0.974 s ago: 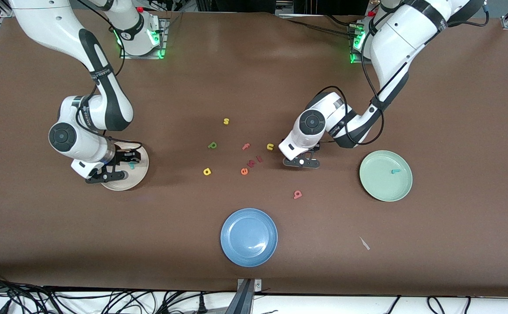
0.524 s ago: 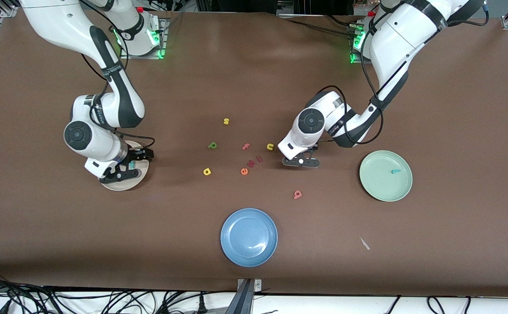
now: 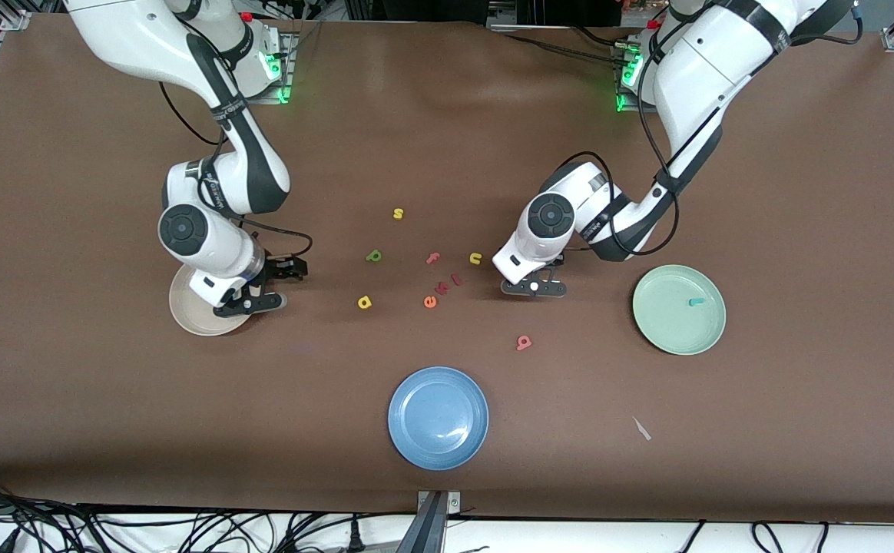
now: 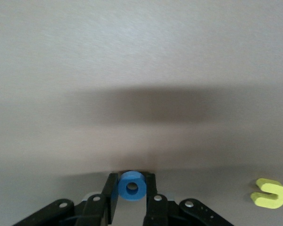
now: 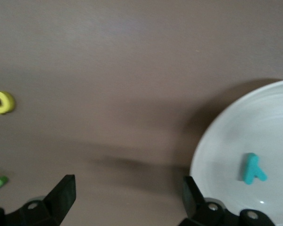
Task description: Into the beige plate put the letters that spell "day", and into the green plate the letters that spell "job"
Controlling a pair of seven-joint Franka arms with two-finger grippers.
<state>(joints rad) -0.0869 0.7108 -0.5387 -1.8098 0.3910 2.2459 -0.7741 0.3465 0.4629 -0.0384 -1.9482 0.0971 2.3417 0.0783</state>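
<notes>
My left gripper (image 3: 533,288) is low at the table, beside the yellow u-shaped letter (image 3: 475,259), and shut on the blue o (image 4: 132,186), which shows between its fingers in the left wrist view. My right gripper (image 3: 270,286) stands open and empty over the beige plate's (image 3: 190,309) edge toward the table's middle. The teal y (image 5: 252,168) lies in the beige plate (image 5: 254,127). The green plate (image 3: 679,309) holds the teal j (image 3: 696,302). On the table lie the green d (image 3: 373,256), the yellow a (image 3: 364,302) and the salmon b (image 3: 524,342).
A blue plate (image 3: 438,417) sits near the front edge. Other loose letters lie mid-table: a yellow s (image 3: 398,213), a pink f (image 3: 433,258), an orange e (image 3: 430,302) and a red one (image 3: 447,284). A pale scrap (image 3: 641,428) lies near the front.
My right gripper opened wider over the beige plate and moved toward the table's middle. My left gripper closed on the blue o and barely moved.
</notes>
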